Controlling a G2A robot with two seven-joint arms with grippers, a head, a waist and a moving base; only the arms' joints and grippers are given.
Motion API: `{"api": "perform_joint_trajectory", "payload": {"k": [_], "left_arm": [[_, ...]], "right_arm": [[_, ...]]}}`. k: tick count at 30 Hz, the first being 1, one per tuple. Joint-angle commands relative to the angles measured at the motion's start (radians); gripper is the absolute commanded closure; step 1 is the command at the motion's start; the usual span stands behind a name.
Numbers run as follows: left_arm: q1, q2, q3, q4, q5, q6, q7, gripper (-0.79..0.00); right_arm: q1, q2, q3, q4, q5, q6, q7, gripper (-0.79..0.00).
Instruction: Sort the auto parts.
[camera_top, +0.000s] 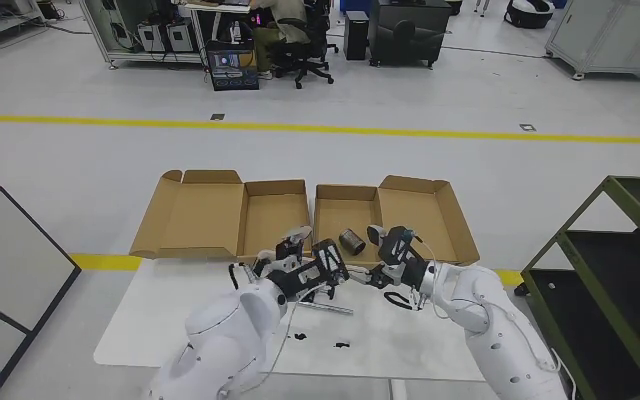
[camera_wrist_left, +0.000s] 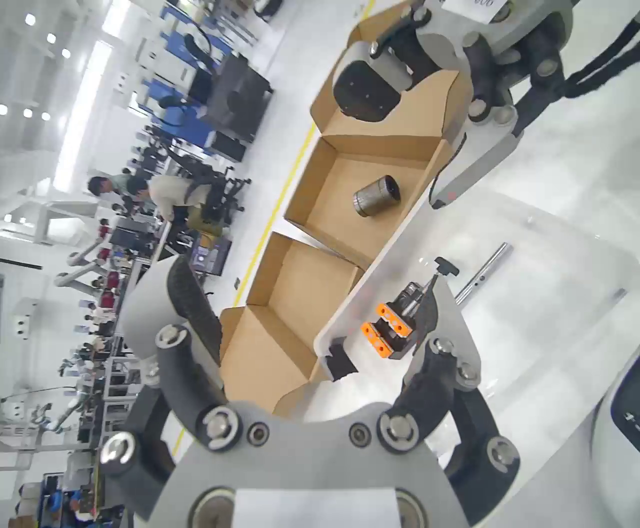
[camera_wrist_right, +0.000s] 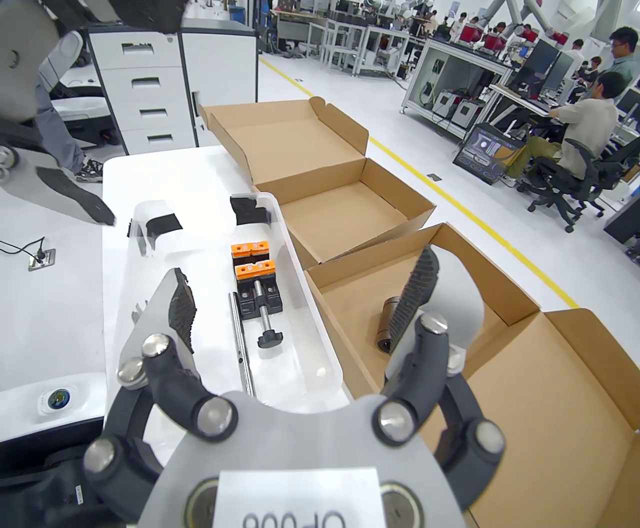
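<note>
The sorting seems to be in its early part. One part, a metal cylinder (camera_top: 352, 241), lies on its side on the floor of the right box (camera_top: 345, 205). Seen from the robot, this box stands at about 1 o'clock, at the far edge of the counter (camera_top: 200, 310). The left box (camera_top: 275, 215) stands just beside it at about 11 o'clock, with its lid open, and I see no part in it yet.

What is left, in my judgement, is in the clear tray (camera_wrist_right: 312, 310), which stands on the counter at the 6 o'clock side of the two boxes. It holds a small vise (camera_wrist_right: 256, 285) with orange jaws and a black handle. A thin metal rod (camera_wrist_right: 241, 345) lies alongside the vise, at its 6 o'clock side. At the left end of the tray there are two dark pieces which I cannot identify. Some small dark bits (camera_top: 342, 345) lie on the bare counter at 6 o'clock from the tray.

The left tool (camera_wrist_left: 310, 305) hangs over the tray with its fingers spread wide and carries nothing. The right tool (camera_wrist_right: 305, 280) is also spread wide and carries nothing, above the place where the tray meets the right box. So I judge that the vise and the rod each have to go into a box.
</note>
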Motion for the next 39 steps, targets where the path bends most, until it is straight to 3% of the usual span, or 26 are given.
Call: {"api": "perform_joint_trajectory", "payload": {"k": [1,5,9,13,15,23,25,27,28,31,34,39], "left_arm": [[-0.04,-0.011,0.028,0.051,-0.037,0.023,-0.062,-0.785],[-0.059,-0.02,0.032,0.122,-0.078,0.059,-0.102,-0.785],[-0.035,-0.017,-0.031,0.158,-0.162,0.086,-0.089,-0.785],[0.011,-0.014,-0.122,0.19,-0.41,0.085,-0.097,-0.785],[0.012,-0.011,-0.166,0.217,-0.498,0.114,-0.168,-0.785],[0.012,-0.011,-0.166,0.217,-0.498,0.114,-0.168,-0.785],[0.028,-0.011,-0.175,0.212,-0.489,0.166,-0.135,-0.785],[0.061,-0.013,-0.169,0.209,-0.581,0.172,-0.157,-0.456],[0.063,-0.013,-0.175,0.216,-0.631,0.189,-0.198,-0.397],[0.036,-0.017,-0.165,0.244,-0.773,0.25,-0.36,-0.388],[-0.004,-0.018,-0.149,0.257,-0.782,0.336,-0.483,-0.548],[-0.026,-0.021,-0.144,0.26,-0.775,0.434,-0.459,-0.443]], "right_arm": [[0.0,0.0,0.0,0.0,0.0,0.0,0.0,-0.785],[0.0,0.0,0.0,0.0,0.0,0.0,0.0,-0.785],[0.0,0.0,0.0,0.0,0.0,0.0,0.0,-0.785],[-0.004,0.0,-0.015,-0.011,-0.005,-0.008,0.0,-0.785],[0.001,0.001,-0.017,-0.006,0.004,-0.031,-0.012,-0.785],[0.007,0.0,-0.024,-0.001,-0.032,0.027,-0.057,-0.785],[0.007,-0.002,-0.035,-0.002,-0.062,0.059,-0.067,-0.785],[0.011,-0.005,-0.049,0.0,-0.084,0.084,-0.073,-0.785],[0.013,-0.006,-0.056,0.002,-0.094,0.094,-0.074,-0.785],[0.017,-0.008,-0.07,0.006,-0.112,0.107,-0.083,-0.785],[0.016,-0.008,-0.073,0.009,-0.123,0.111,-0.098,-0.785],[0.012,-0.007,-0.073,0.012,-0.137,0.118,-0.115,-0.785]]}}
